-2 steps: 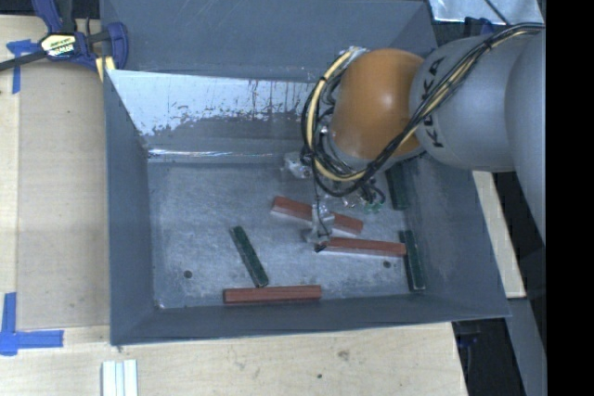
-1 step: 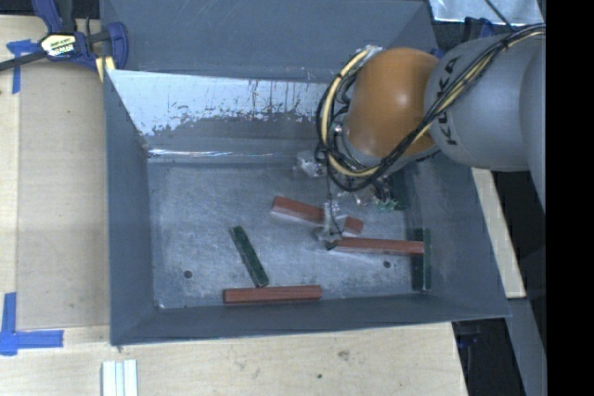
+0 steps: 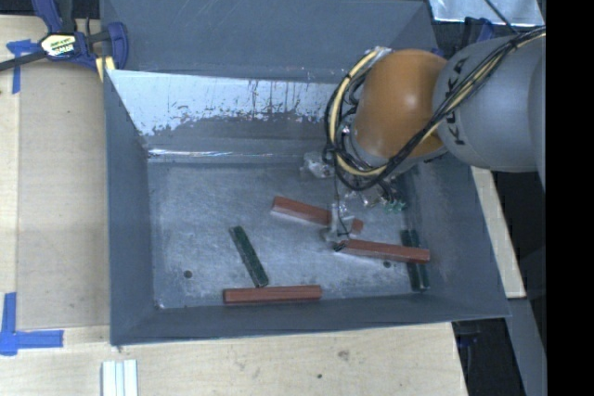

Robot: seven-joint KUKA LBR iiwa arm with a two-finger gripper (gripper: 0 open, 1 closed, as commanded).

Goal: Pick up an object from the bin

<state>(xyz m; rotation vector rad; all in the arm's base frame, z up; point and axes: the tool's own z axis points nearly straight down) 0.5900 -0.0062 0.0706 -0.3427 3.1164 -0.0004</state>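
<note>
**Operator:** Where is my tool right now?

**Spotter:** In the camera view your tool (image 3: 342, 227) is low over the floor of the bin (image 3: 130, 199), right of the frame's middle. It hangs under the orange cover (image 3: 394, 107) of the arm (image 3: 497, 111), which comes in from the right edge.

**Operator:** Apart or together?

**Spotter:** I cannot tell. The tip is small and dark, and the cables above crowd the spot, so I won't guess.

**Operator:** What is it over?

**Spotter:** Two pieces. A short brown bar (image 3: 299, 210) lies slanted just to its left. A long brown bar (image 3: 382, 249) lies nearly level just below and to its right. The tip is at that long bar's left end, touching or just short of it; I can't say which. Every piece I see lies flat on the floor, except the long bar, whose right end lies across a dark stick.

**Operator:** Why would I be there?

**Spotter:** My guess is that both bars sit clear of the sloping walls, so you can come straight down on either.

**Operator:** And the rest?

**Spotter:** A dark green stick (image 3: 249, 256) lies left of and below centre, well apart from you. A third brown bar (image 3: 272, 295) lies along the bottom wall, where the slope could get in your way. A second dark stick (image 3: 417, 266) sits at the long bar's right end, towards the lower right corner.

**Operator:** So the pick?

**Spotter:** Not yet made, as I judge it.
</note>
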